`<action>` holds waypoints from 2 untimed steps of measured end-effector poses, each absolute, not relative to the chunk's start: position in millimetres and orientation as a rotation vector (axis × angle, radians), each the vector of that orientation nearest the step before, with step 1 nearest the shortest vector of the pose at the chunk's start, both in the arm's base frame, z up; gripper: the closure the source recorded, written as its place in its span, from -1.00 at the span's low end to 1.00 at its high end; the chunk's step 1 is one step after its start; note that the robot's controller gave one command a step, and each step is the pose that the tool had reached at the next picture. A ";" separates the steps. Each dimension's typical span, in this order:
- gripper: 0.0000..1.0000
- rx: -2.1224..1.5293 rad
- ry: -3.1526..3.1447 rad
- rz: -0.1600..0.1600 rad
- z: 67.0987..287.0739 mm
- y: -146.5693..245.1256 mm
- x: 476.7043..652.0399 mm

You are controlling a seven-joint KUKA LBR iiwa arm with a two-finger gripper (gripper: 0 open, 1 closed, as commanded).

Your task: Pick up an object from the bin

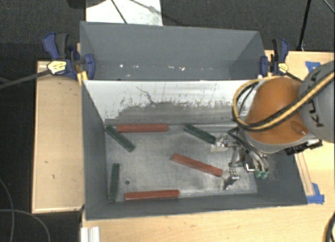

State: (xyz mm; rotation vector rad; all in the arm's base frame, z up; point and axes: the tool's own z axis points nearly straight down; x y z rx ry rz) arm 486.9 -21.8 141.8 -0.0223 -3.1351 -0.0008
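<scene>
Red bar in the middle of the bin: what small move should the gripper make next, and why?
Probably shift the gripper left, over the right end of the slanted red bar: it sits just beside that end; the other bars lie farther off.

Grey metal bin (167, 47), its inner back wall streaked with pale scratches and dark smudges. Inside, a reddish-brown bar (141, 128) at ten o'clock, a second (196, 165) near the centre, a third (152, 195) at seven o'clock. A dark green bar (119, 137) at nine o'clock, another (113, 182) at eight, another (200, 134) at one. At three o'clock, a glossy orange cover (275, 113) looped by black and yellow cables (236, 102), above a silvery pincer (229, 181).
</scene>
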 end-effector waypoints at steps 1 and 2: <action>-1.00 -0.021 -3.143 0.000 145.6 -21.8 488.9; 1.00 -0.216 -3.143 -0.002 74.5 2.4 510.0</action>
